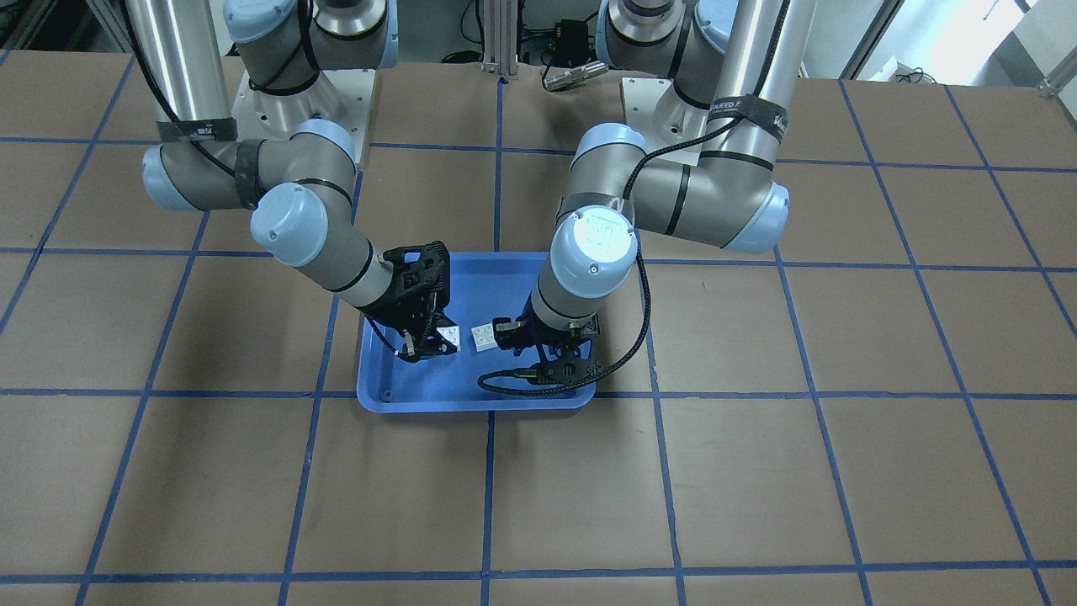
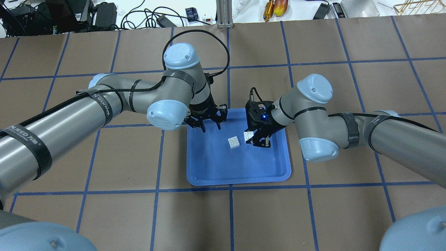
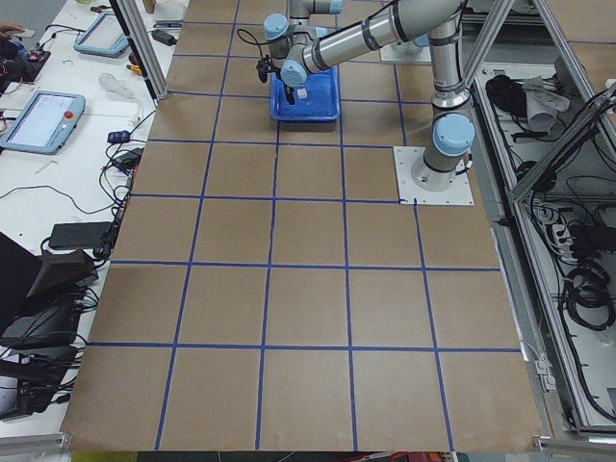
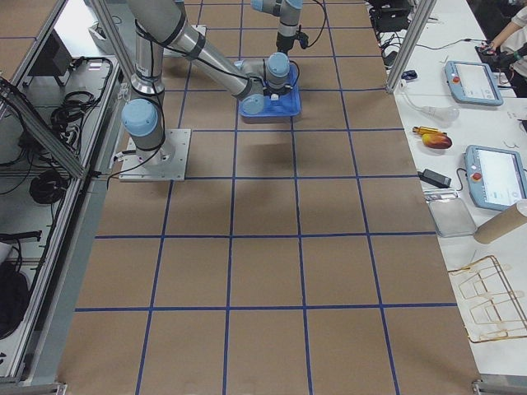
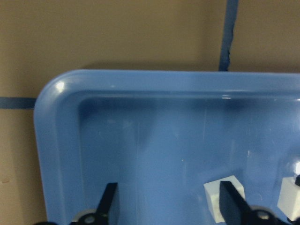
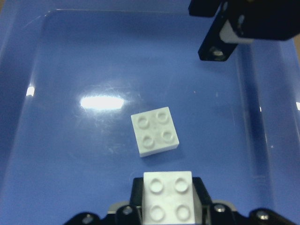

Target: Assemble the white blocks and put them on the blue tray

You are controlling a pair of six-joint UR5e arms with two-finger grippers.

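Over the blue tray (image 2: 226,170) on the table, the right gripper (image 2: 251,138) has its jaws clenched on one white block (image 6: 168,200). The loose white block (image 6: 154,131) lies flat, studs up, just ahead of those jaws. The left gripper (image 2: 211,127) hovers near the loose block, jaws spread and empty.

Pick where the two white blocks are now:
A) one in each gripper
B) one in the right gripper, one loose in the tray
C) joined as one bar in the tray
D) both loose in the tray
B: the right gripper is shut on one block, the other block lies loose and apart on the tray, and the left gripper is open and empty.
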